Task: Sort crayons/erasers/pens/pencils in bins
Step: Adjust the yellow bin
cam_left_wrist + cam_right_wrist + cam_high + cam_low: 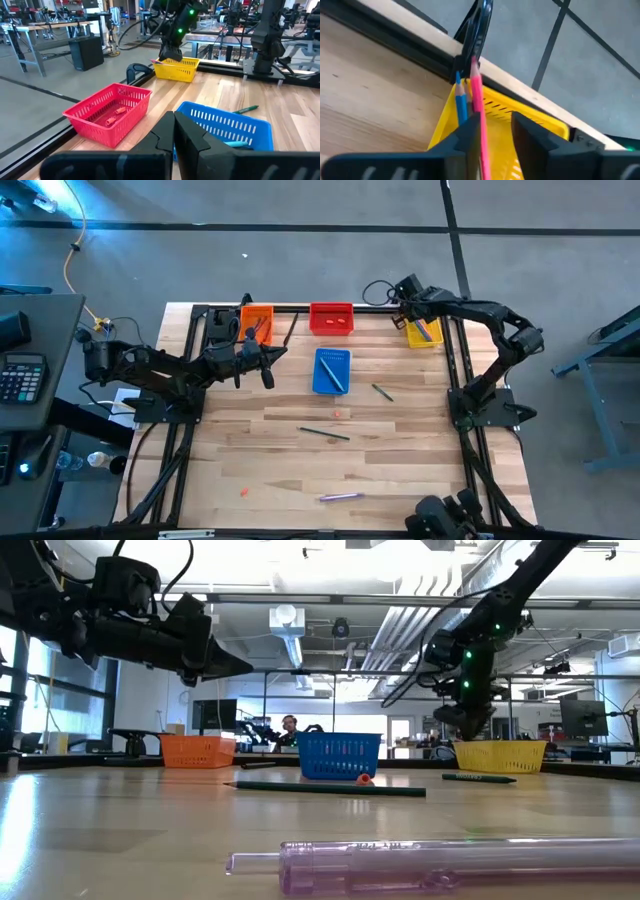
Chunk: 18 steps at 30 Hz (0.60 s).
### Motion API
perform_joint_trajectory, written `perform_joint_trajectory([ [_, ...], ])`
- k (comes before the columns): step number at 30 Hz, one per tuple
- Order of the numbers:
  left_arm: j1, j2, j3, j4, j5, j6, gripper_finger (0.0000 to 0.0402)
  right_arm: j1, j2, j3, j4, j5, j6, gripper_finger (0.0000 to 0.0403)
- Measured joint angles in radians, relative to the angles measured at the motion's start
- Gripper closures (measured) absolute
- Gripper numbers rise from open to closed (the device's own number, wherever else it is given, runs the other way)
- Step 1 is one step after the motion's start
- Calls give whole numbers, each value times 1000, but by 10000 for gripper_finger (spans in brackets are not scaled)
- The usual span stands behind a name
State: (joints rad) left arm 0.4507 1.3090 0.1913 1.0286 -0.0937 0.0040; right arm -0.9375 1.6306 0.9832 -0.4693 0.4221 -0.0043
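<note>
My right gripper (496, 121) is open above the yellow bin (424, 332) at the table's far right. A pink pen (478, 107) stands slanted between its fingers, beside a blue pen (461, 102) leaning in the bin's corner. My left gripper (174, 136) is shut on nothing. It hovers level between the orange bin (257, 322) and the blue bin (332, 370). The red bin (331, 318) holds small red pieces (114, 115). Two pencils (325, 433) (383, 391), a purple pen (341, 496) and an eraser (338, 414) lie flat on the table. My right gripper has the pink pen's shaft (481, 131) running along the inner side of one finger (468, 140). The other finger (530, 137) stands clear of it. Whether the near finger touches the pen, I cannot tell. The pen's lower end is out of my right wrist view.
A small orange-red piece (244, 492) lies near the table's front left. A teal pen (235, 144) lies in the blue bin and a green one (245, 109) on the table beyond it. A black frame rail (390, 47) borders the far edge behind the bins.
</note>
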Motion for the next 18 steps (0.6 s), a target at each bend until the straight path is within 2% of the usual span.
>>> perform_joint_trajectory([
  [3,0,0,0,0,0,0,401,3,0,52,-74,0,-13,283],
  [6,0,0,0,0,0,0,401,13,-7,108,-205,-13,-60,278],
  [9,0,0,0,0,0,0,401,42,-56,122,-324,-57,-81,303],
  [14,0,0,0,-7,0,1,401,91,-213,20,-477,-198,-61,389],
  [18,0,0,0,-7,0,8,401,143,-336,-107,-479,-285,10,385],
])
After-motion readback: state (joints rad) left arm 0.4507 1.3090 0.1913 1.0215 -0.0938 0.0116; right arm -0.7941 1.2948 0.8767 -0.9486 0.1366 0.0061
